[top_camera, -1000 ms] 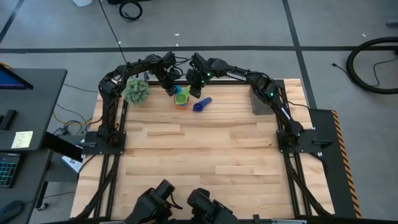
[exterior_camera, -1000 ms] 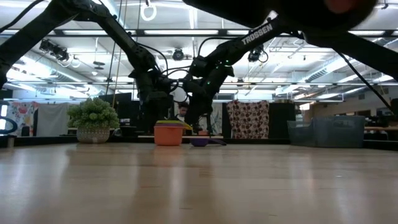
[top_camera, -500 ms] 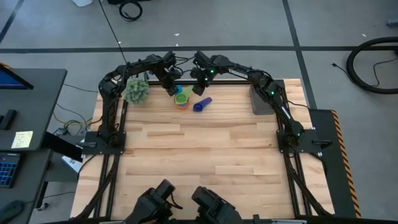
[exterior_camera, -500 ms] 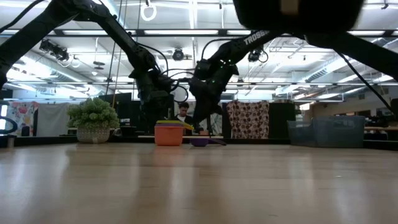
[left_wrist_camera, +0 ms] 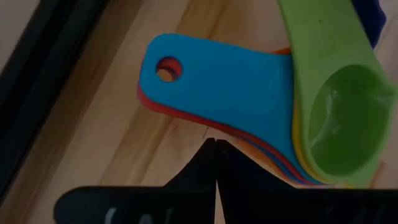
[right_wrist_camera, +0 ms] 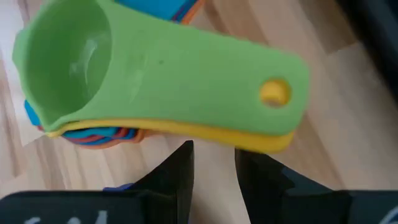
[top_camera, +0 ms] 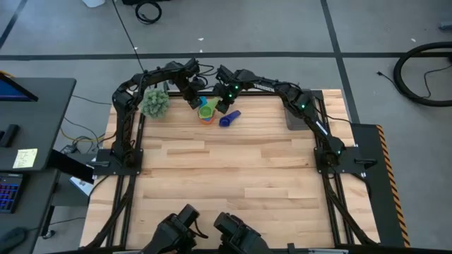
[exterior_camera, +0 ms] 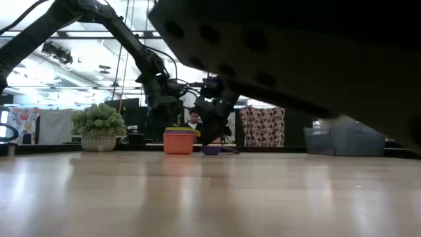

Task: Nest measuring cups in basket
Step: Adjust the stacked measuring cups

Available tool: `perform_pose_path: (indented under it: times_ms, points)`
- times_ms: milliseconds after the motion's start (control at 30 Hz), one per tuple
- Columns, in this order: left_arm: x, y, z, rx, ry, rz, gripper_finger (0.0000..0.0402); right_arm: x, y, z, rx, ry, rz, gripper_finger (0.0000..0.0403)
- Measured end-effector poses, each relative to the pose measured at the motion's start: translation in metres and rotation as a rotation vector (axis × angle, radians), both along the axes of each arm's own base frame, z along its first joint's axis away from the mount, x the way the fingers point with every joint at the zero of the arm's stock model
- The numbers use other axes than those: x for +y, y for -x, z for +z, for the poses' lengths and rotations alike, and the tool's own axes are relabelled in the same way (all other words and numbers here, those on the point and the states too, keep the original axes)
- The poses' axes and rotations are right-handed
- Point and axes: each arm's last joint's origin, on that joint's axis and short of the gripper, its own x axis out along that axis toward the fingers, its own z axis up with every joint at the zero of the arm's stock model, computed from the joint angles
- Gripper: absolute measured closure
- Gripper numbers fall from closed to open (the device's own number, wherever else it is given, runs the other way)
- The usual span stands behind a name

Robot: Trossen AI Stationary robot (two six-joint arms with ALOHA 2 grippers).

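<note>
A robotics lab set in a large open-plan workspace

A wooden bench (top_camera: 226,169) framed by black rails stands on grey concrete floor (top_camera: 282,28) with cables; a desk with a keyboard (top_camera: 8,190) sits alongside. Beyond, strip lights (exterior_camera: 85,34), exposed ceiling ducts and a patterned curtain (exterior_camera: 262,126) line the hall.

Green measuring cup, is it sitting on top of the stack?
Yes, the green measuring cup rests uppermost, with the yellow cup directly beneath.

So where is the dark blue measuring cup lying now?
In the high view the dark blue cup lies on its side at the table's far edge, just right of the nested stack of cups, below the right gripper.
</note>
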Motion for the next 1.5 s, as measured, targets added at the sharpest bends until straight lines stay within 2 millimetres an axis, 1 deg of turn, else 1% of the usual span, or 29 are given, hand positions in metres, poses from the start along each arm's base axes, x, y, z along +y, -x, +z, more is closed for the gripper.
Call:
perform_pose_path:
  times_ms: [133,233,300,467,900,1100,1267,1367,1500]
  points:
    - [-0.002,-0.006,-0.016,0.02,0.036,-0.018,0.0395,-0.005,0.0,0.006,-0.027,0.023,-0.004,0.0281]
    - [-0.004,-0.01,-0.031,0.044,0.063,-0.03,0.0395,-0.007,0.0,0.007,-0.039,0.03,-0.006,0.0282]
    - [-0.006,-0.013,-0.037,0.053,0.075,-0.038,0.0395,-0.009,0.0,0.007,-0.056,0.028,-0.002,0.0282]
    - [-0.009,-0.017,-0.039,0.053,0.068,-0.06,0.0395,-0.009,-0.001,0.008,-0.074,0.031,0.003,0.0282]
    - [-0.011,-0.021,-0.039,0.037,0.049,-0.096,0.0395,-0.012,-0.009,0.013,-0.171,0.066,0.028,0.0282]
    - [-0.009,-0.024,-0.04,-0.01,0.043,-0.1,0.0395,-0.012,-0.012,0.015,-0.211,0.084,0.038,0.0282]
    - [-0.009,-0.025,-0.04,-0.014,0.035,-0.109,0.0395,-0.012,-0.012,0.015,-0.208,0.083,0.038,0.0282]
    - [-0.009,-0.024,-0.04,0.017,0.024,-0.111,0.0395,-0.011,-0.009,0.017,-0.193,0.087,0.057,0.0282]
    - [-0.007,-0.019,-0.04,0.044,0.027,-0.1,0.0395,-0.009,-0.003,0.029,-0.141,0.151,0.147,0.0285]
